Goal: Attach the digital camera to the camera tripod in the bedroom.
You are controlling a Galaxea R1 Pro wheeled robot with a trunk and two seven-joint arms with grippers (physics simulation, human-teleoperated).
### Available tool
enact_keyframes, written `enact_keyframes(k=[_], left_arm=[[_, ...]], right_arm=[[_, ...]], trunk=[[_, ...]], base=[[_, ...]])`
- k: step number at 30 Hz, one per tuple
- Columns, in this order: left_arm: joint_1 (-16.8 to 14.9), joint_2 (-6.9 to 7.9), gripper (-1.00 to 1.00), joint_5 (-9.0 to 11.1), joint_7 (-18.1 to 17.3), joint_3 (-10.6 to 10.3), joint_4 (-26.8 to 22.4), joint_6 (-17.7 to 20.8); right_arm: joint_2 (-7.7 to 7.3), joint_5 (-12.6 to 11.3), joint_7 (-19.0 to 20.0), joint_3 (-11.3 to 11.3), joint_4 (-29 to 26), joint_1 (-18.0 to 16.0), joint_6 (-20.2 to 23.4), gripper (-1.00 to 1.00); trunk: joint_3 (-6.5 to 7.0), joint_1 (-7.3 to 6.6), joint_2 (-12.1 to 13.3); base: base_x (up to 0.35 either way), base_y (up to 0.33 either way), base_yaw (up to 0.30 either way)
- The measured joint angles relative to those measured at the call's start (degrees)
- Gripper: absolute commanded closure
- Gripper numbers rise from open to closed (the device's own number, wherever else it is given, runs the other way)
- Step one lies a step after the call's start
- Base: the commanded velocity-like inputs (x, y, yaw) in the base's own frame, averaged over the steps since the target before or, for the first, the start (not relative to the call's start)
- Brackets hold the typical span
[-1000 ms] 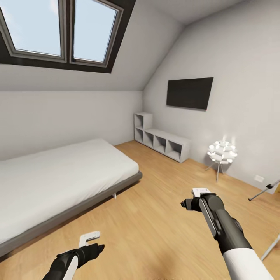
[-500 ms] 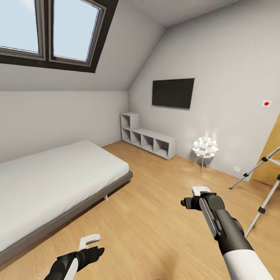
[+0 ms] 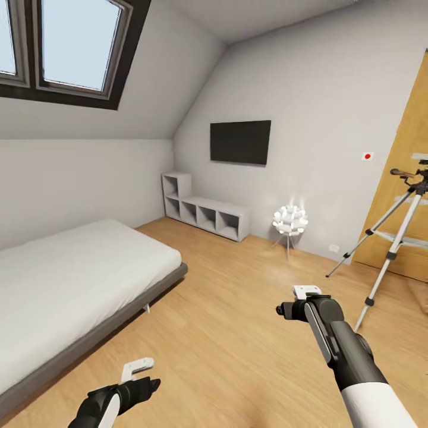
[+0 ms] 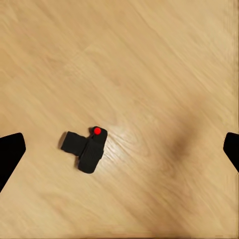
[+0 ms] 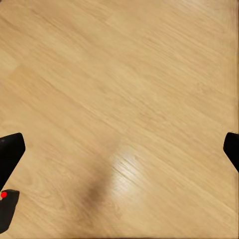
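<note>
I stood in the bedroom, on the light wood floor (image 3: 238, 333), with both arms held out low in front of me. My left gripper (image 3: 138, 373) hung near the floor at the near left, and in its wrist view the two dark fingertips (image 4: 11, 154) sat at opposite edges of the picture, wide apart and holding nothing. Between them, down on the bare floorboards, lay the digital camera (image 4: 84, 149), a small black body with a red dot on its top edge, resting flat and clear of both fingers. My right gripper (image 3: 305, 292) was raised a little farther out at the right; its fingertips (image 5: 11, 149) were likewise spread wide and empty over the floor, and a black corner of the camera with its red dot showed by one of them.

The camera tripod (image 3: 392, 244) stood at the far right, silver legs splayed on the floor before the wooden door (image 3: 410, 154), its black head and pan handle at the top. To its left a white ball-shaped lamp (image 3: 290, 221) glowed beside the white cube shelves (image 3: 205, 211), under a dark wall screen (image 3: 240, 141). The grey platform bed (image 3: 77, 279) filled the left, beneath the skylight (image 3: 65, 47).
</note>
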Motion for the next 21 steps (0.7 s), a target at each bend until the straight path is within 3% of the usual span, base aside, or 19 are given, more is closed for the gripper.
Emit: enact_keyframes(k=[7, 21], left_arm=[[-0.8, 0.12, -1.00, 0.3, -0.3, -0.1, -0.8, 7.3], [-3.4, 0.57, -1.00, 0.1, 0.0, -2.6, -0.1, 9.3]], right_arm=[[0.00, 0.0, 0.0, 0.1, -0.3, 0.0, 0.2, -1.00], [0.03, 0.0, 0.1, 0.1, -2.3, 0.5, 0.3, -1.00]], trunk=[[-0.71, 0.87, -1.6], [-3.23, 3.95, -7.2]], base=[[-0.001, 0.015, -0.248], [0.000, 0.001, -0.056]])
